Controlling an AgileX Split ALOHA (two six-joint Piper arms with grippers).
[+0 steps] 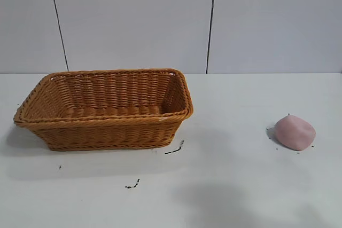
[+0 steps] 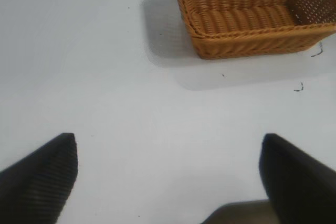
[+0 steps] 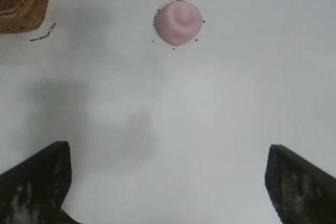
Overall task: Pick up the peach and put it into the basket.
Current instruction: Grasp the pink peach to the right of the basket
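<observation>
The dull-pink peach (image 1: 295,132) lies on the white table at the right; the right wrist view shows the peach (image 3: 178,22) well ahead of my right gripper (image 3: 168,153), which hangs open above bare table with nothing between its fingers. The orange-brown wicker basket (image 1: 107,109) stands at the left, empty inside. The left wrist view shows the basket (image 2: 252,17) some way beyond my left gripper (image 2: 169,142), open over bare table. Neither arm shows in the exterior view.
Small black marks (image 1: 175,149) lie on the table by the basket's near right corner, and more (image 1: 132,185) sit closer to the front. A grey panelled wall (image 1: 171,20) runs behind the table. A corner of the basket (image 3: 23,1) shows in the right wrist view.
</observation>
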